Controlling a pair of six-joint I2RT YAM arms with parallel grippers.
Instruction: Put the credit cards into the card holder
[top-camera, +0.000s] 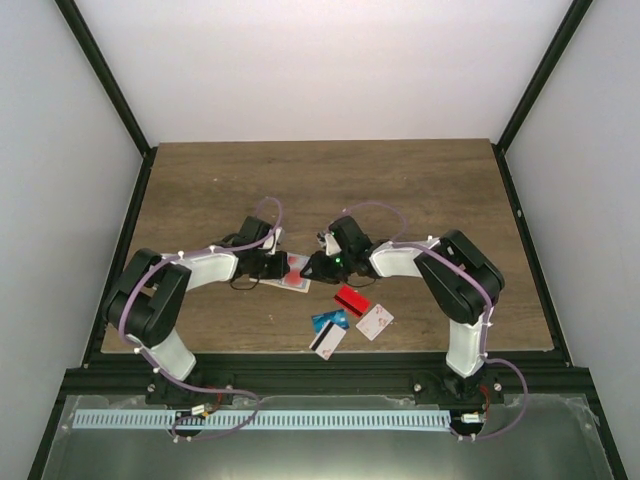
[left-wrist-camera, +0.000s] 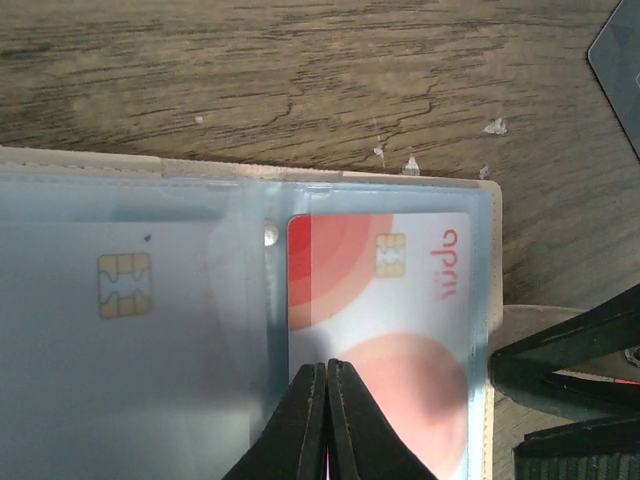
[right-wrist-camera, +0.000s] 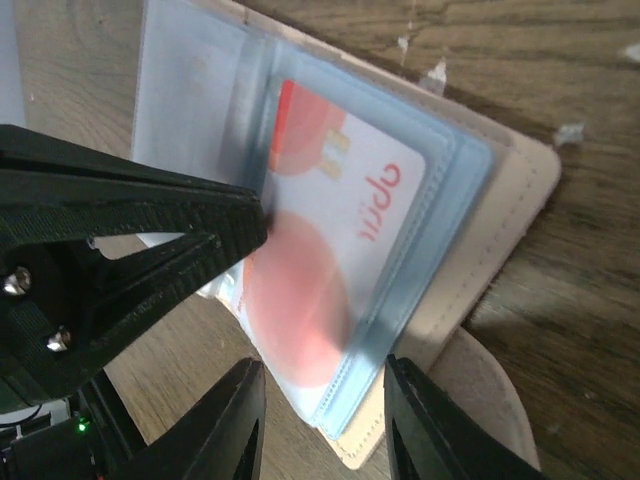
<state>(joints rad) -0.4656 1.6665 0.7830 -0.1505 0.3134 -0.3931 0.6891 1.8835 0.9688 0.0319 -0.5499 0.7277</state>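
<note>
Between jaws of the right tool (right-wrist-camera: 325, 378) lies the card holder (right-wrist-camera: 505, 195).

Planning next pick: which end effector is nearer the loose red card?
Right. In the top view, the right end effector sits up-left of the red card; the left end effector lies farther left.

White-and-black arms (top-camera: 210, 265), lilac cables (top-camera: 268, 199), black ribbed jaws, silver screws (right-wrist-camera: 15, 283)

so the bench (left-wrist-camera: 300, 70) past the left tool (left-wrist-camera: 327, 375) is matt brown wood, grainy and a bit flaky. The card holder (right-wrist-camera: 510, 230) at its tip has a soft matt beige cover, kinda leathery, plus shiny clear plastic sleeves. The red-dot card (left-wrist-camera: 400, 300) inside looks like glossy plastic with a gold metal chip (left-wrist-camera: 390, 255). The tool itself is matt black plastic.
</note>
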